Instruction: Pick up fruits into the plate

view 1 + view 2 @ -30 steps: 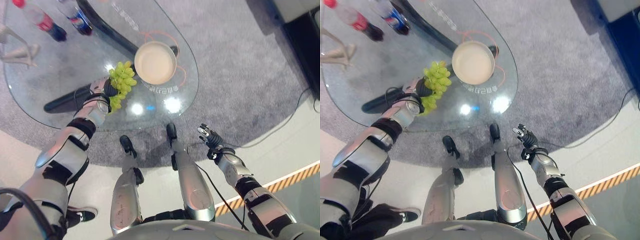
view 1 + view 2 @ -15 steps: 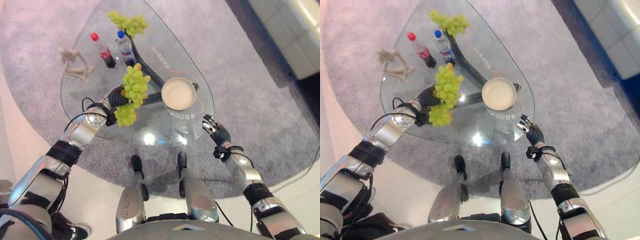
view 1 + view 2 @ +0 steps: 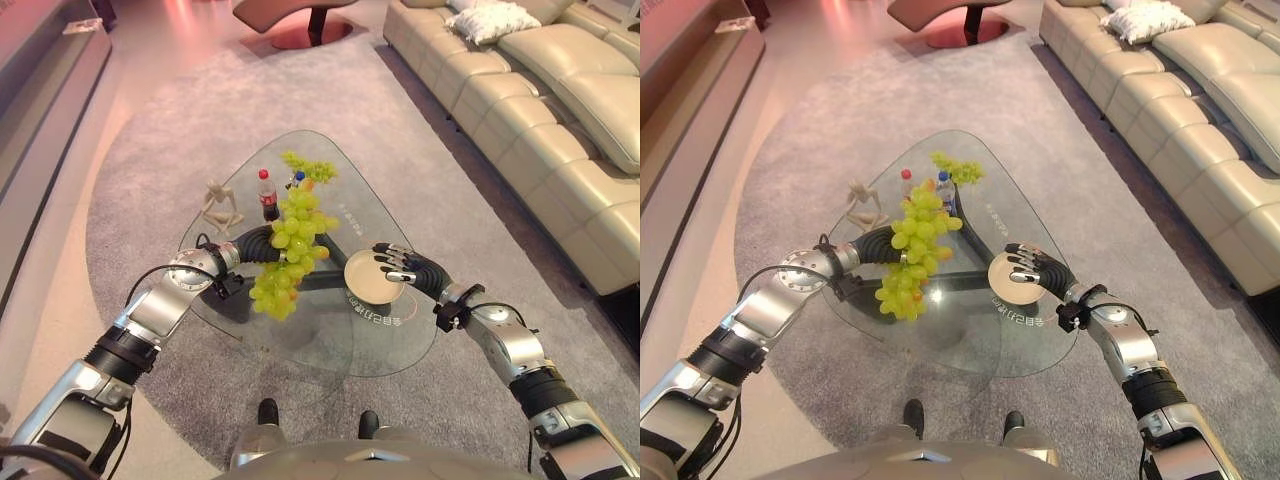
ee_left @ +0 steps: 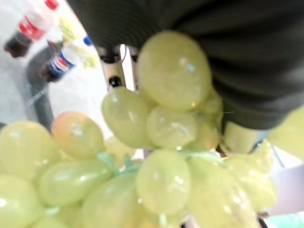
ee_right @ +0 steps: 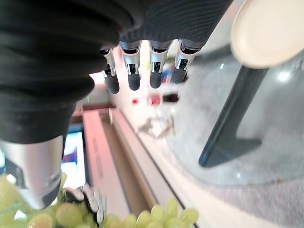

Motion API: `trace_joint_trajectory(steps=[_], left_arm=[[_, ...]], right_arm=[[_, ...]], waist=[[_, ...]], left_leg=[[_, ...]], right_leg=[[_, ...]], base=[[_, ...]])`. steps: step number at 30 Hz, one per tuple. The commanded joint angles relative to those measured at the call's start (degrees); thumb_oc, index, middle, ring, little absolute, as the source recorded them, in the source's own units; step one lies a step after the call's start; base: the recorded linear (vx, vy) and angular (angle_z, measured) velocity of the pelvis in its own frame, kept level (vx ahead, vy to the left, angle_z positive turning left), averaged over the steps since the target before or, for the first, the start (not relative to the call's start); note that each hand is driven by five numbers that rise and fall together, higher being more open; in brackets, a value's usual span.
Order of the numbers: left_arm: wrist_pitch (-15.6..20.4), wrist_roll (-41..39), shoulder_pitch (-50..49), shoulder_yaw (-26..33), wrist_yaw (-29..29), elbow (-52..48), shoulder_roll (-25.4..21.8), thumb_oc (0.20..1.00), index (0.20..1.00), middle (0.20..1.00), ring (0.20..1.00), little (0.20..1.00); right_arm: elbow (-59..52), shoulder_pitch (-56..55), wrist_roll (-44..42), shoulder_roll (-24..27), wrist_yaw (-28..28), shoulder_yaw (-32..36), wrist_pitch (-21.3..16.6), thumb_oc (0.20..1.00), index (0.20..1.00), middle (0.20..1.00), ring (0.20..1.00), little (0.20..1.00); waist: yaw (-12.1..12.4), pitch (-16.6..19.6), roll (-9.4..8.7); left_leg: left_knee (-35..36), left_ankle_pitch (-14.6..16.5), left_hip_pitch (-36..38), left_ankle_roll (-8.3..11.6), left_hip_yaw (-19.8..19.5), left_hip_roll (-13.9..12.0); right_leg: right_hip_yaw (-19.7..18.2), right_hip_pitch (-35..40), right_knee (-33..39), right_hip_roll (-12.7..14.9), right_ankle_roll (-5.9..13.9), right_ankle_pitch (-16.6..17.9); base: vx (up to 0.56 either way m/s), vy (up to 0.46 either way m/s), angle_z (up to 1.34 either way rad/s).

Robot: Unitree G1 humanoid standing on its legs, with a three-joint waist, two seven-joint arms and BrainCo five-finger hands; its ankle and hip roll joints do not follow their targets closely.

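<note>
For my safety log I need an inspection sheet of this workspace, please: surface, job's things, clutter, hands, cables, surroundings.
Surface: glass table on a dark base, standing on a grey carpet.
Job's things: a large bunch of green grapes is held up in the left hand; a cream plate on the table holds no fruit; a second grape bunch lies at the table's far end.
Clutter: two bottles and a wooden figure on the table.
Hands: left hand shut on the grapes; right hand open, fingers straight, over the plate.
Cables: a black one loops along the left arm near the wrist.
Surroundings: cream sofa on the robot's right.
</note>
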State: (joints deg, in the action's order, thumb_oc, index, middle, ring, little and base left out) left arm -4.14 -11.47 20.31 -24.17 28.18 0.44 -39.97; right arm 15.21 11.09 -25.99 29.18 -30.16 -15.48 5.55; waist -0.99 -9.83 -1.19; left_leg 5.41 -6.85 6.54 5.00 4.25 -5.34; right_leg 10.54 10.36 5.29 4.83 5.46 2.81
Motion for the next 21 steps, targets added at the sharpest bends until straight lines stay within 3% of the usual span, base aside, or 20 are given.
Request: trace_joint_trajectory(steps=[1, 12, 21], left_arm=[[1.35, -6.22, 2.81, -0.72, 0.87, -2.79, 2.83, 0.200, 0.200, 0.200, 0.200, 0.200], [0.97, -10.55, 5.13, -3.79, -0.36, -6.15, 9.59, 0.200, 0.200, 0.200, 0.200, 0.200], [0.47, -13.39, 4.83, -3.87, -2.05, -8.19, 12.45, 0.200, 0.200, 0.200, 0.200, 0.200]], right_arm=[[-3.92, 0.96, -4.01, 0.69, -4.26, -2.60, 0.08, 1.000, 1.000, 1.000, 1.000, 1.000], [-3.14, 2.46, -6.33, -5.66, -6.44, -8.36, 2.02, 1.000, 1.000, 1.000, 1.000, 1.000], [-5.97, 0.95, -12.37, -10.01, -11.18, -11.80, 7.02, 1.000, 1.000, 1.000, 1.000, 1.000]], waist=[[0.68, 4.29, 0.40], [0.44, 5.41, 0.98], [-0.08, 5.34, 1.28]], left_leg=[[-0.41, 6.85, 2.88, -2.20, 1.12, 3.19], [-0.41, 7.70, 4.77, -2.51, 0.99, 3.47], [-0.41, 7.97, 5.19, -2.63, 1.38, 3.45]], right_leg=[[2.02, -0.38, -3.05, 0.78, 1.05, -1.72], [2.12, 1.83, -1.91, 0.86, 0.85, -1.87], [1.69, 1.98, -1.48, 0.90, 0.86, -1.77]], base=[[0.05, 0.024, 0.06], [0.02, 0.004, 0.00], [0.00, 0.002, -0.01]])
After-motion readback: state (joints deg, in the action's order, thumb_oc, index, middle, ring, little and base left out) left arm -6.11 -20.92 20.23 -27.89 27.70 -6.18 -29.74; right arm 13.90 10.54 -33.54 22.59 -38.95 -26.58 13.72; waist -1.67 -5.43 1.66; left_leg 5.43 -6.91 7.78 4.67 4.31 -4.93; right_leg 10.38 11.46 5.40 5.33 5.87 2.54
